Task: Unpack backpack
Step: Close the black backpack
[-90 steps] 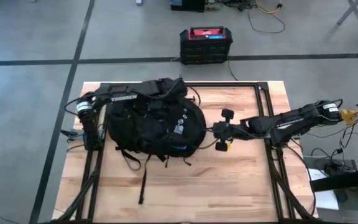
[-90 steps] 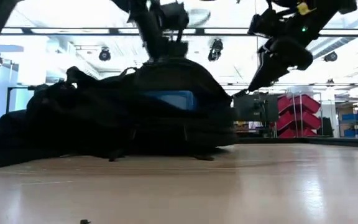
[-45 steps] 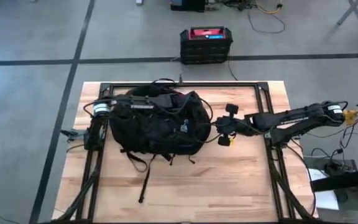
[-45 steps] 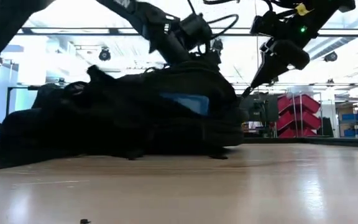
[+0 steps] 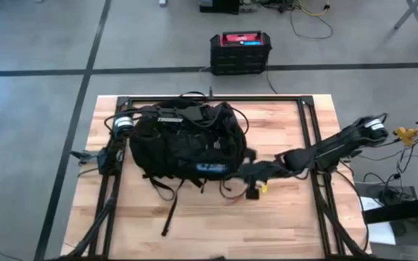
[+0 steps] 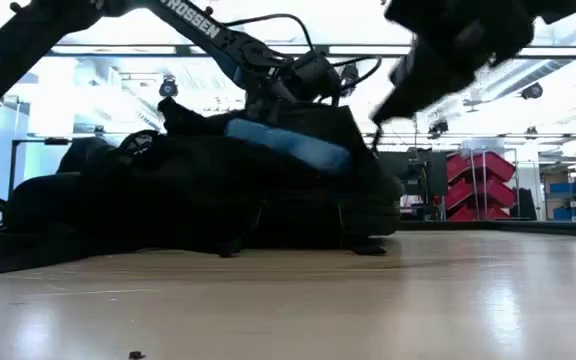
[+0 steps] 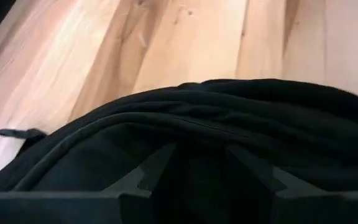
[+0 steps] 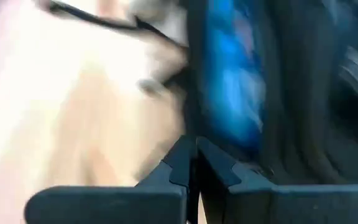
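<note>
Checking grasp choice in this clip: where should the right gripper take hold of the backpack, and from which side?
Judging by its pose, the backpack lies flat with its loose straps trailing toward the table's near edge. The right gripper sits low at the right near corner, fingers shut. Gripping a fabric fold or strap there, coming from the right, looks easiest. The left gripper is open over its top.

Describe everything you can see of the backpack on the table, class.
The backpack is large, rounded and black, of soft fabric, with a blue panel on its front and loose straps trailing toward the table's near edge. It lies on the wooden table, left of centre. The left claw presses into its top; the right claw sits at its right side.
</note>
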Robot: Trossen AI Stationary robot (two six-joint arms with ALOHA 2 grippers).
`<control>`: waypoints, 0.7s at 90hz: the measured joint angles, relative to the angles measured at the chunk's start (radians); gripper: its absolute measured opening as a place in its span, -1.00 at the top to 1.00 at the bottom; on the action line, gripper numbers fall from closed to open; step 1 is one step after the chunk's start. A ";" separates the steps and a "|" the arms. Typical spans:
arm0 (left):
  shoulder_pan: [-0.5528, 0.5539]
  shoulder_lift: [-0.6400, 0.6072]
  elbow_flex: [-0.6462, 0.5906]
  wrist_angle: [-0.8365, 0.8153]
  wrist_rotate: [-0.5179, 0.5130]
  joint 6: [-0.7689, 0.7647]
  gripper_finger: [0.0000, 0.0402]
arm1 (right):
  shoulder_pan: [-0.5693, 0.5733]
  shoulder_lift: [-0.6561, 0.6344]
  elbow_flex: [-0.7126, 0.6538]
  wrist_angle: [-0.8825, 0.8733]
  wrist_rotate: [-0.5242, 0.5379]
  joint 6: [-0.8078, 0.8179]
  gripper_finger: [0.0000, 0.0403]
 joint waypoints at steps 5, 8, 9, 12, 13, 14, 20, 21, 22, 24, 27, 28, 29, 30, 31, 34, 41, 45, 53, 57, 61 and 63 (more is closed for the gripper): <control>0.002 0.000 -0.001 -0.001 -0.008 0.010 0.41 | 0.008 0.028 0.026 0.078 -0.039 -0.050 1.00; 0.003 -0.001 -0.001 -0.006 -0.007 0.019 0.41 | 0.009 0.042 0.042 0.104 -0.063 -0.081 1.00; 0.003 -0.001 -0.001 -0.007 -0.007 0.022 0.41 | 0.009 0.047 0.047 0.111 -0.071 -0.091 1.00; 0.003 -0.002 -0.002 -0.009 -0.007 0.030 0.41 | 0.009 0.061 0.066 0.125 -0.082 -0.125 1.00; 0.004 -0.002 -0.002 -0.010 -0.007 0.033 0.41 | 0.009 0.067 0.072 0.126 -0.084 -0.136 1.00; 0.004 -0.002 -0.002 -0.010 -0.007 0.037 0.41 | 0.009 0.071 0.078 0.125 -0.085 -0.147 1.00; 0.005 -0.014 -0.003 -0.016 -0.006 0.059 0.41 | 0.007 0.090 0.108 0.116 -0.074 -0.200 1.00; 0.005 -0.016 -0.003 -0.018 -0.007 0.062 0.41 | 0.006 0.093 0.113 0.114 -0.068 -0.204 1.00; 0.005 -0.019 -0.003 -0.020 -0.008 0.065 0.41 | 0.004 0.095 0.116 0.115 -0.063 -0.208 1.00; 0.005 -0.026 -0.004 -0.026 -0.013 0.069 0.41 | 0.001 0.099 0.120 0.115 -0.056 -0.215 1.00; 0.004 -0.043 -0.005 -0.043 -0.022 0.075 0.41 | -0.009 0.105 0.123 0.119 -0.055 -0.217 1.00; 0.004 -0.049 -0.006 -0.050 -0.027 0.078 0.41 | -0.012 0.106 0.123 0.120 -0.055 -0.218 1.00; 0.003 -0.055 -0.006 -0.056 -0.032 0.080 0.41 | -0.016 0.107 0.123 0.120 -0.056 -0.218 1.00; 0.002 -0.061 -0.007 -0.063 -0.040 0.083 0.41 | -0.018 0.109 0.123 0.121 -0.056 -0.218 0.99; 0.001 -0.068 -0.008 -0.069 -0.046 0.085 0.41 | -0.021 0.112 0.123 0.121 -0.056 -0.217 0.99; -0.002 -0.092 -0.009 -0.092 -0.062 0.092 0.41 | -0.026 0.118 0.123 0.124 -0.054 -0.214 0.99; -0.018 -0.159 -0.010 -0.141 -0.095 0.114 0.41 | -0.033 0.122 0.122 0.124 -0.051 -0.214 0.99; -0.034 -0.199 -0.009 -0.175 -0.126 0.130 0.41 | -0.034 0.121 0.122 0.126 -0.049 -0.220 0.99; -0.058 -0.254 -0.008 -0.213 -0.165 0.142 0.41 | -0.034 0.111 0.122 0.124 -0.044 -0.227 0.99; -0.062 -0.262 -0.007 -0.216 -0.171 0.144 0.41 | -0.034 0.109 0.122 0.122 -0.041 -0.228 0.99; -0.095 -0.309 -0.037 -0.224 -0.216 0.142 0.41 | -0.034 0.090 0.121 0.098 -0.038 -0.230 0.99; -0.107 -0.321 -0.055 -0.281 -0.243 0.141 0.41 | -0.034 0.083 0.119 0.080 -0.035 -0.230 0.99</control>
